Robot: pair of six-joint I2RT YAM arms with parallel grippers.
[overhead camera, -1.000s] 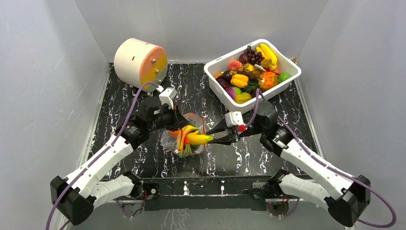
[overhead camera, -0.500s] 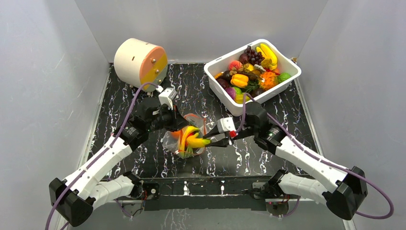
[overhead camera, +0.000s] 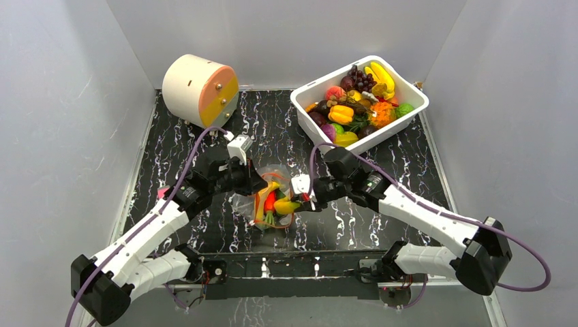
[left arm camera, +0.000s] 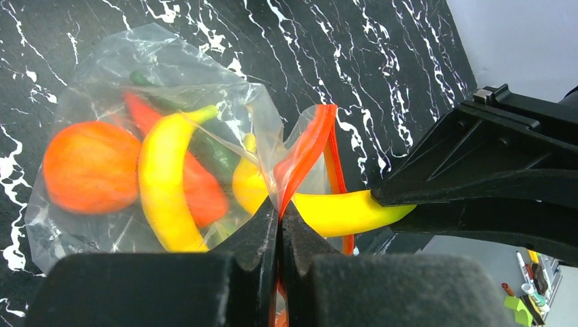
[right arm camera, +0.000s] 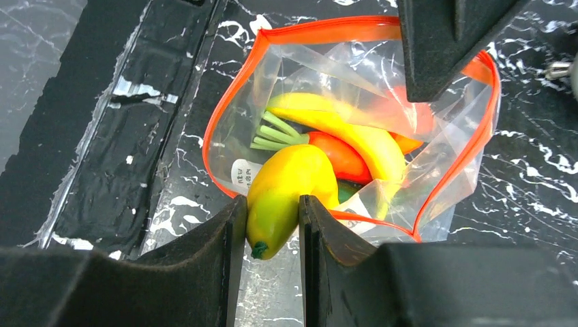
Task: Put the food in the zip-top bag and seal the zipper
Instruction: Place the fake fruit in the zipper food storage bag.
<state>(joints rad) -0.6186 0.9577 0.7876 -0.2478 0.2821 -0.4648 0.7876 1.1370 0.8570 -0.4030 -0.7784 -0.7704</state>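
The top view hangs high above and behind the arm bases, facing down and forward, far enough to take in the whole tabletop (overhead camera: 272,129). The left wrist view sits close behind the left hand (left arm camera: 278,221) and looks along its fingers to the zip-top bag (left arm camera: 163,136) just ahead. The right wrist view looks down past the right hand (right arm camera: 272,218) into the bag's mouth beyond its fingertips. All three share the bag and the banana (right arm camera: 286,191) between the right hand's fingers. Each wrist view also catches the opposite hand.

Centre: bag (overhead camera: 267,204), food (left arm camera: 167,184) inside; tub (overhead camera: 313,133) behind right, drum (overhead camera: 198,88) behind left
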